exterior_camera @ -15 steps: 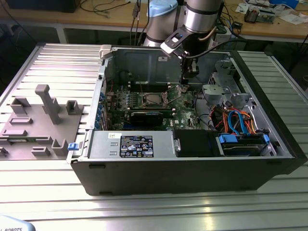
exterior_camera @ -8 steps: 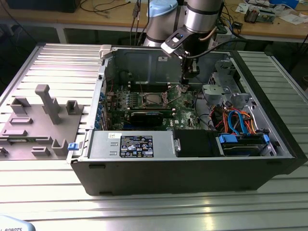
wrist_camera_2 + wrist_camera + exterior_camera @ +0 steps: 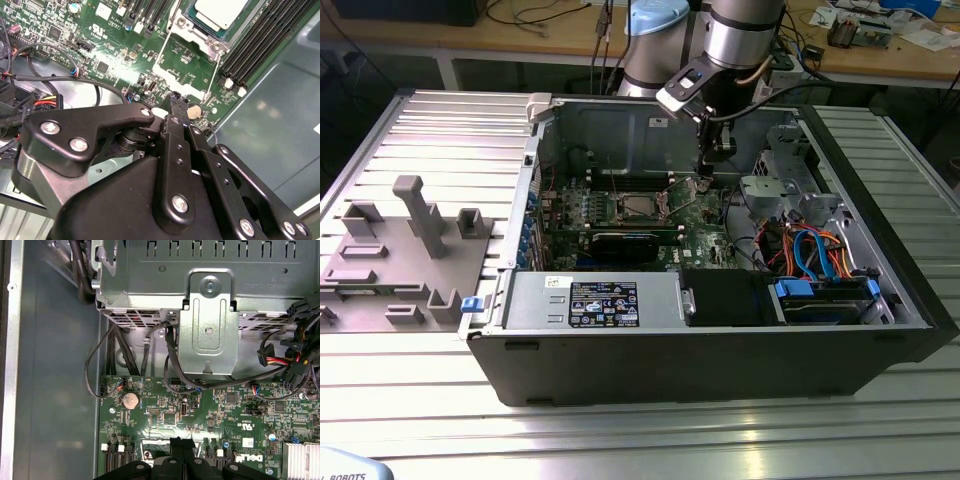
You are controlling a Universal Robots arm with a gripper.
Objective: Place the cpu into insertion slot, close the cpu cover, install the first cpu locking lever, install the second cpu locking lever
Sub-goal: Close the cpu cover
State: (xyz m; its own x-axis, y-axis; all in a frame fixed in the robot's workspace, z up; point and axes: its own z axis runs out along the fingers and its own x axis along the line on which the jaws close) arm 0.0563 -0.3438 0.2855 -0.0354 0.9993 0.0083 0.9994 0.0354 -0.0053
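My tool is closed with nothing between its tips and hangs low over the green board. It is just beside the far edge of the cover, which lies swung open; I cannot tell whether they touch. The cpu sits flat in the slot, its silver top bare, at about 8 o'clock from my tool in the exterior view. I judge the cover thin, light and stiff and free to swing, so I would push on its far edge or frame bars and keep off the fragile cpu.
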